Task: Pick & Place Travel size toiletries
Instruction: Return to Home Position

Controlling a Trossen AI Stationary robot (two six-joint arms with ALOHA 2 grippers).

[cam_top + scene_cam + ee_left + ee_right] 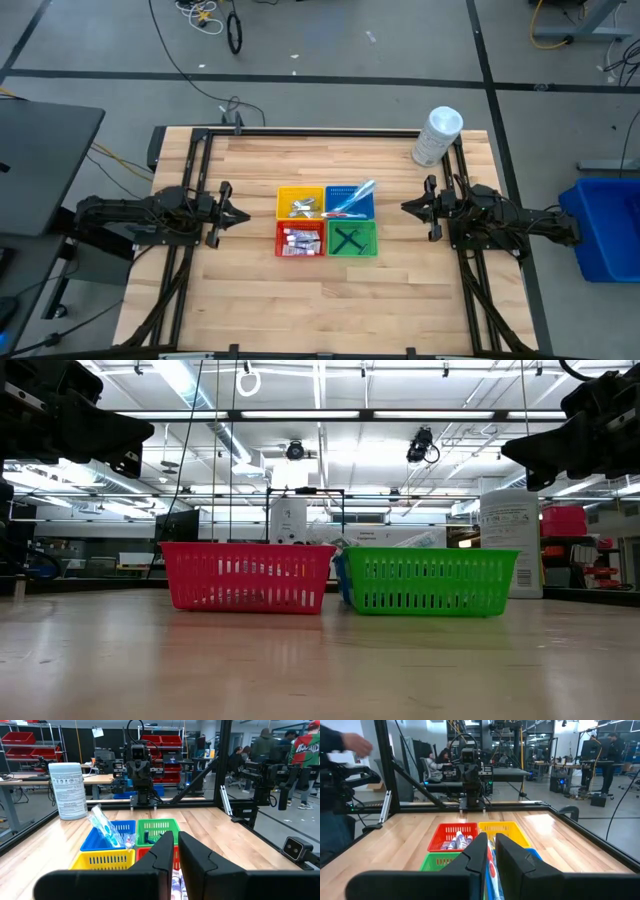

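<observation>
Left gripper (176, 836), right gripper (491, 837), apparently closed; toiletries (299, 239) between.

1. L gripper (240, 214): fingers (164, 851) closed to a thin slit, nothing held, pointing level fwd.
2. L arm (130, 213): folded low, straight behind its gripper.
3. R gripper (408, 207): fingers (479, 851) nearly touching, empty, facing L gripper, well apart.
4. R arm (520, 222): folded low behind its gripper.

Robotics lab, bin shelves (20, 742), workbenches (102, 778)
</observation>
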